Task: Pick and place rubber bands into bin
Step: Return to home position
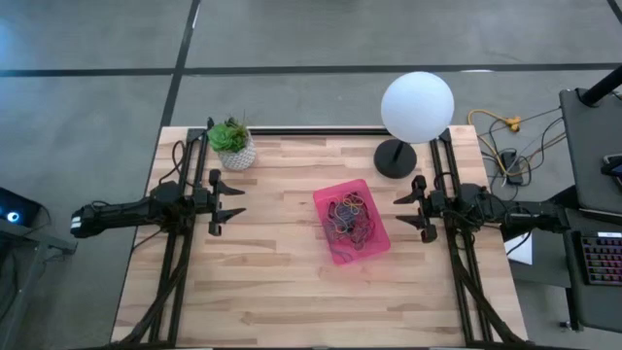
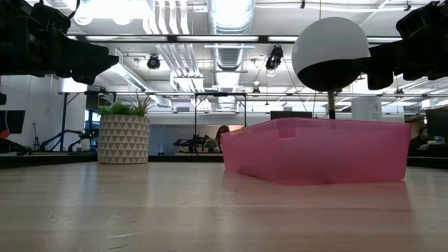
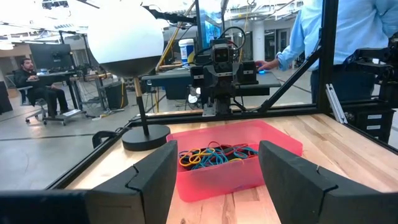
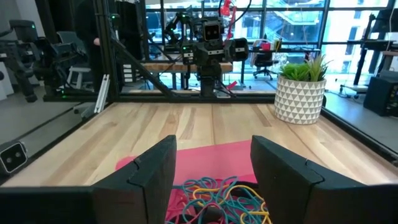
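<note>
The pink bin [image 1: 352, 221] stands on the wooden table, right of its middle, with a heap of coloured rubber bands [image 1: 351, 216] lying inside it [image 3: 217, 155] [image 4: 217, 196]. My left gripper [image 1: 233, 202] hangs open above the table's left side, pointing level toward the bin, with nothing between its fingers. Opposite it, my right gripper [image 1: 403, 213] hangs open just right of the bin, also level and with nothing held. In the low view the bin's pink wall [image 2: 315, 150] hides the bands.
A white patterned pot with a green plant [image 1: 233, 146] stands at the far left. A lamp with a white globe [image 1: 416, 107] and black round base [image 1: 395, 158] stands at the far right. Bare wood [image 1: 292, 301] lies near the front edge. A person [image 3: 348, 43] stands beyond the table.
</note>
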